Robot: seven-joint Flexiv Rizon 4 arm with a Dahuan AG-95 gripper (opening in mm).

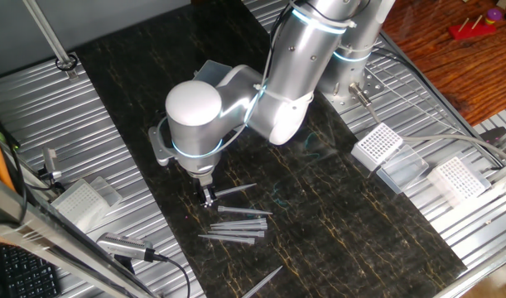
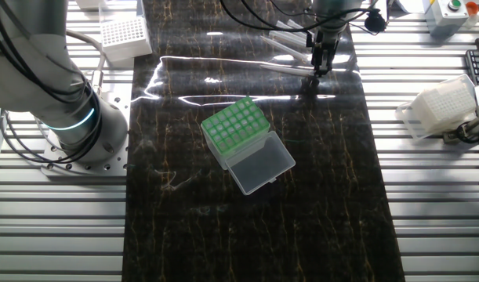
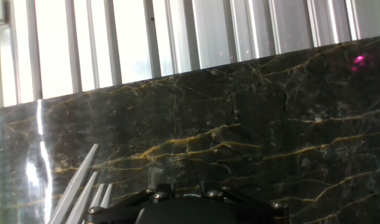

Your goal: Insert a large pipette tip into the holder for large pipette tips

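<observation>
Beside loose tips (image 1: 236, 223), gripper (image 1: 208, 199)

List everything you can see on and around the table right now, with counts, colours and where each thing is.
Large pipette tips: several, exact count unclear, translucent grey-white, lying loose on the dark marble mat beside the tool.
Holder for large pipette tips: one, green perforated top, clear lid open, middle of the mat.
White-grid racks: at least three, white with clear lids, on the slatted metal table around the mat.
Marble mat: one, black with gold veins, down the table's centre.
Arm: one, silver, reaching over the mat.
Tool: one, dark, low at the loose tips; open or shut unclear.
</observation>
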